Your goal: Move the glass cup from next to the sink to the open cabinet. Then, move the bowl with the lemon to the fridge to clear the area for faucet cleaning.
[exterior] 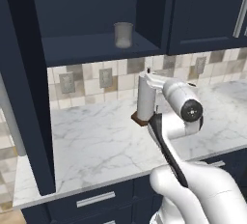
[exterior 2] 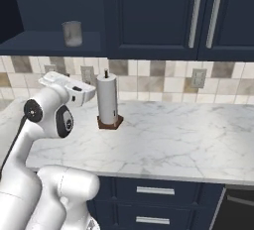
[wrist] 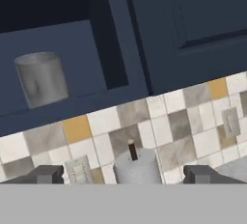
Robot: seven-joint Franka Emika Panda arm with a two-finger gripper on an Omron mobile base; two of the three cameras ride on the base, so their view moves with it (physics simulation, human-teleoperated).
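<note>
The cup (exterior: 123,35) is standing upright on the shelf inside the open cabinet (exterior: 91,49), with nothing touching it. The hand (wrist: 124,174) is hanging wide open in front of the cabinet, holding nothing; its two fingers (wrist: 46,174) are sitting far apart. The hand view is looking slightly down at the cup and is also showing the top of a paper towel roll (wrist: 137,167) between the fingers, with a dark stick poking out. The two base views are showing the whole roll standing on a brown base on the white marble desk (exterior 2: 188,135), just past the arm. The right base view is showing closed cabinet doors (exterior 2: 203,16) with long metal handles. The left base view is showing the open door's dark edge at the left.
</note>
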